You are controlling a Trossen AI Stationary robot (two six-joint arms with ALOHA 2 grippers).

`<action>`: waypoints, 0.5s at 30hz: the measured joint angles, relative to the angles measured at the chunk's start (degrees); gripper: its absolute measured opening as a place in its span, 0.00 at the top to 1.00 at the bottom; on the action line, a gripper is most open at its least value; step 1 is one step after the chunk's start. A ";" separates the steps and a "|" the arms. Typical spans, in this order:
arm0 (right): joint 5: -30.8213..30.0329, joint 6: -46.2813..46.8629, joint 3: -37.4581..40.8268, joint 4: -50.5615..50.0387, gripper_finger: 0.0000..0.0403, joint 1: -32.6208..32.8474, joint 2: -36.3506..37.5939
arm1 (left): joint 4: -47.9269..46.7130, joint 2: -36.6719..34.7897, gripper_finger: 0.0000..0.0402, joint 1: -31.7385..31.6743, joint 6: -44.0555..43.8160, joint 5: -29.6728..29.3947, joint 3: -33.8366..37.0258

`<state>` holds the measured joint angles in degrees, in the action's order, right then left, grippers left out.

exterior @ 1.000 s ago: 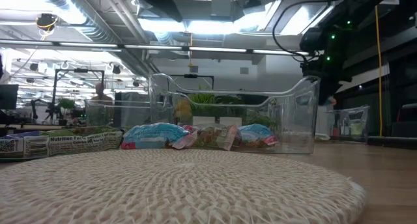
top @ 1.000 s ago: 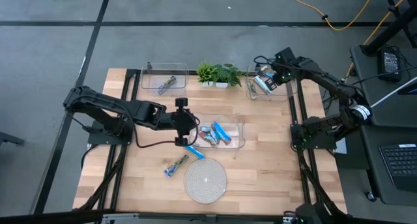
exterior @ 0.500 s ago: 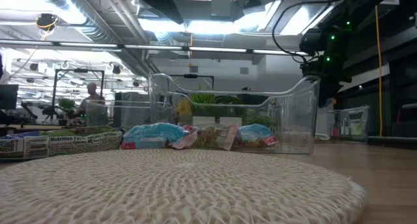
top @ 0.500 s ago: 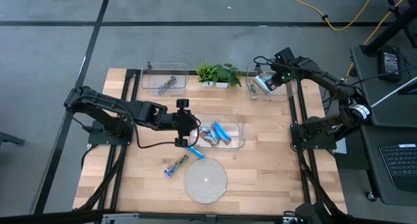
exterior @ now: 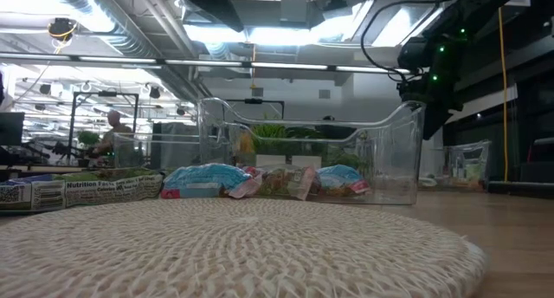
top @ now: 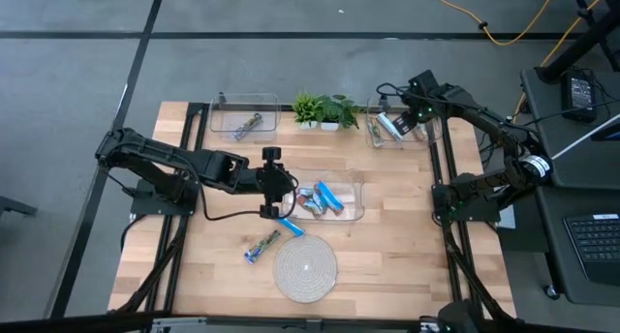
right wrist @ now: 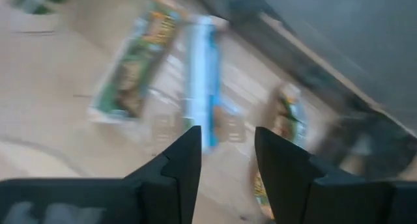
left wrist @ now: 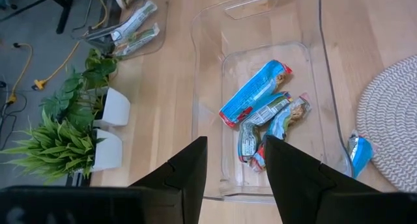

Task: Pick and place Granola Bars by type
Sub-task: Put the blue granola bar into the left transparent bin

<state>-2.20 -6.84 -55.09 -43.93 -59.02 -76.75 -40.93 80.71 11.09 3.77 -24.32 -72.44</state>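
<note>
A wooden bench [top: 387,227] carries three clear plastic bins, two small potted plants [top: 325,110] and a round woven mat [top: 306,268]. The granola bars are small, flat, foil-wrapped sticks; they look light, thin and a little crinkly, likely slippery along the wrapper and easy to crush, so a gentle pinch across the narrow middle of a bar would probably hold best. Several bars, bright blue and blue with brown print, lie jumbled in the middle bin [top: 355,183], some overlapping. One bar rests in the far left bin [top: 221,115], and a few more lie in the far right bin [top: 372,139]. Two bars sit loose on the bench: a blue bar [top: 289,226] just beside the mat's edge, and a printed bar [top: 262,245] near the mat. The left gripper [top: 272,183] hovers just beside the middle bin's left end, its two dark fingers [left wrist: 184,178] partly spread with nothing between them; in its wrist view the jumbled bars [left wrist: 264,107] lie ahead, inside the bin. The right gripper [top: 411,115] hangs over the far right bin, fingers parted and holding nothing; its wrist view shows a blue bar [right wrist: 203,74] directly beyond the gap, lying among other bars in that bin, apart from the fingers.
</note>
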 joint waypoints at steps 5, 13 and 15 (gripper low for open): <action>9.02 -3.55 0.00 0.10 0.64 1.35 0.15 | -3.37 -0.37 0.64 0.32 -1.09 0.07 -0.19; 12.38 -11.29 0.00 3.08 0.65 9.98 5.75 | -20.34 -1.36 0.64 2.96 -16.55 0.44 -3.28; 15.17 -11.46 0.00 5.60 0.67 12.77 7.98 | -21.90 -1.97 0.64 4.07 -19.18 1.59 -3.33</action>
<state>12.97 -18.31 -55.09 -38.33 -46.26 -68.78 -62.83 78.74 15.17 -15.41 -22.72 -75.77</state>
